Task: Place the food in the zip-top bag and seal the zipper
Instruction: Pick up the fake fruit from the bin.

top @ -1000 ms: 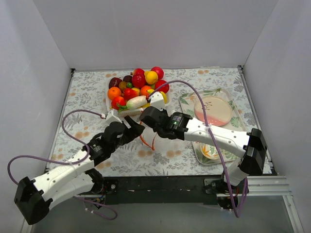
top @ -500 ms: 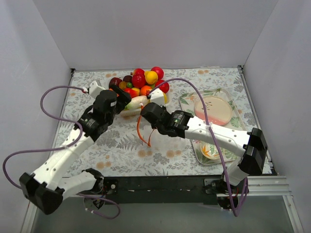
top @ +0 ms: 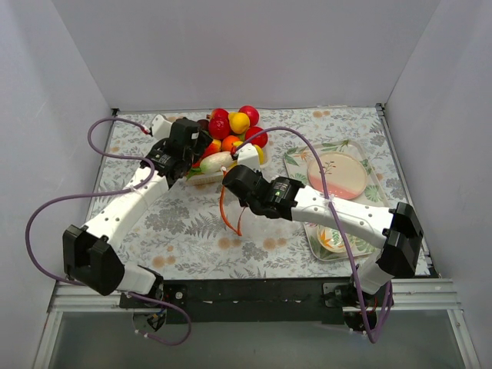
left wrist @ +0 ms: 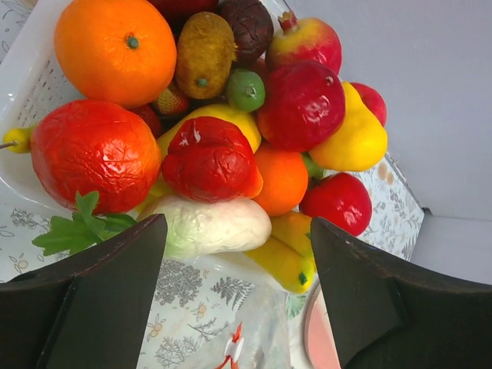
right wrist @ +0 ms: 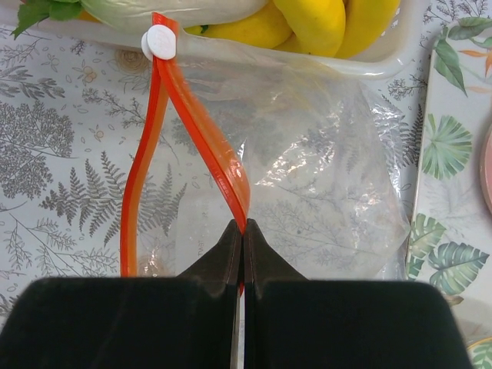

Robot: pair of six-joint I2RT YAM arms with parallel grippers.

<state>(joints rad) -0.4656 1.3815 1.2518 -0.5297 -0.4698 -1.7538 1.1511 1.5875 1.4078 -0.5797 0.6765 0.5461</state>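
**Zip-top bag [right wrist: 330, 169] on the desk [top: 154, 223], pinched by its zipper**

Right end effector [right wrist: 243, 231] first: fingers pressed tight together on the red-orange zipper [right wrist: 196, 115], clamped on one strip of it. That strip bows away from the other, so the mouth gapes in a narrow loop, and the white slider [right wrist: 161, 40] sits at the loop's far end. The clear, crinkly bag lies mid-desk, its far edge right up against the white basket [left wrist: 27, 92] at 12 o'clock.

The food [top: 231, 131] is heaped in that basket (reds, yellows, an orange, a long white vegetable along the near rim). The left end effector [left wrist: 237, 223] hangs at the pile's 9 o'clock side, fingers spread wide apart and gripping nothing. Its wrist camera looks straight at a crinkled red piece and the white vegetable.

At 3 o'clock, a leaf-print tray [top: 296, 165] carries a pink plate [top: 337, 175].
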